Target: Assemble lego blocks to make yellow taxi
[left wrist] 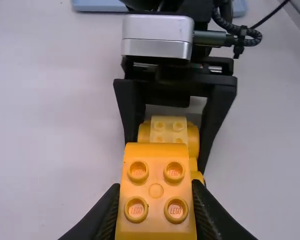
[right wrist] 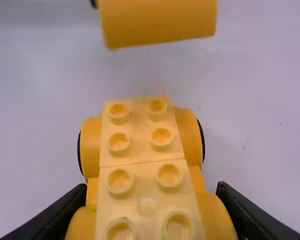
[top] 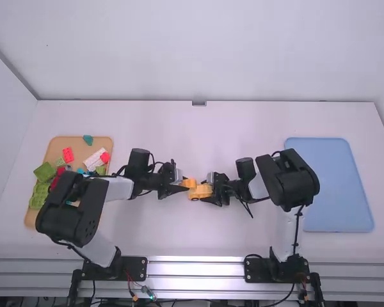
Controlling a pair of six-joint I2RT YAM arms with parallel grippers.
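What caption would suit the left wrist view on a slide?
A yellow studded block in the left gripper, with yellow taxi pieces in the right gripper beyond.

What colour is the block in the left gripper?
The block is orangey-yellow, seen best in the left wrist view.

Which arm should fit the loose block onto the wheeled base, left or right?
Left, I'd say. The left pincer grips the loose block close to the wheeled base, whose top studs are exposed. The right pincer holds that base, so it could best steady it.
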